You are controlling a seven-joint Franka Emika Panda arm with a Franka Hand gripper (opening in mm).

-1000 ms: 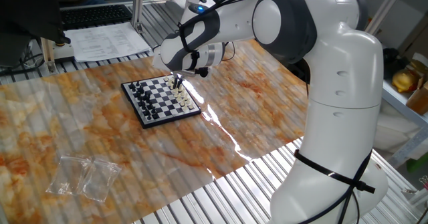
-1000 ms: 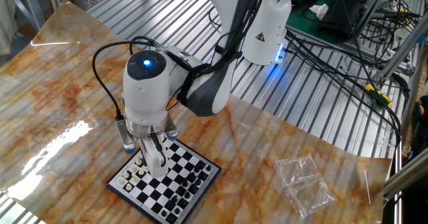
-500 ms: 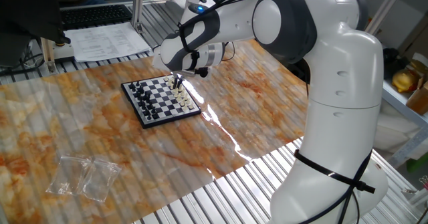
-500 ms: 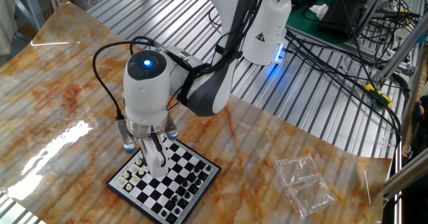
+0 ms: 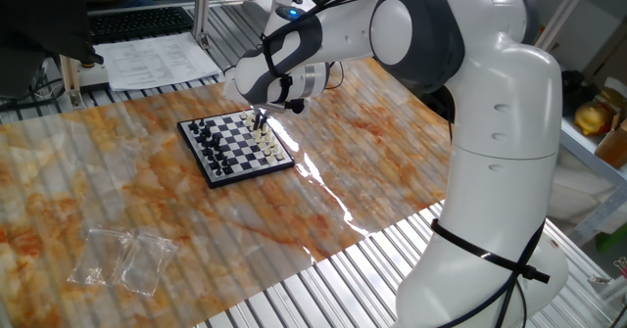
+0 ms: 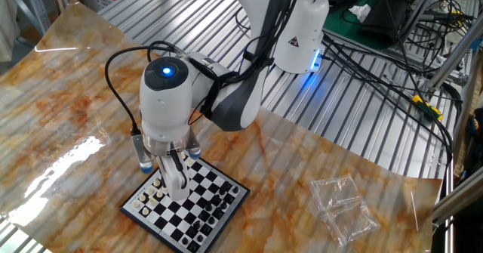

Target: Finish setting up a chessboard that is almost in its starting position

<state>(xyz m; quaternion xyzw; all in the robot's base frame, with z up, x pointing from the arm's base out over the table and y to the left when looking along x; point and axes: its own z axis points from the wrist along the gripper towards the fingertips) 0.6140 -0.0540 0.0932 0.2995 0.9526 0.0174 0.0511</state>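
The small chequered chessboard (image 5: 233,150) lies on the marbled table sheet; it also shows in the other fixed view (image 6: 219,183). Black pieces (image 5: 202,132) stand along its far-left edge and cream pieces (image 5: 270,152) along the right edge. My gripper (image 5: 260,123) points straight down onto the board's far right part, near the cream side. In the other fixed view my gripper (image 6: 177,183) reaches the squares beside the cream pieces (image 6: 149,198). Its fingers stand close together. Any piece between them is too small to see.
Clear plastic bags (image 5: 123,259) lie at the sheet's near left, and also show in the other fixed view (image 6: 344,207). Papers (image 5: 157,60) and a keyboard (image 5: 137,22) sit behind the table. The robot's base (image 5: 495,220) stands at the right. Cables (image 6: 392,64) run over the metal slats.
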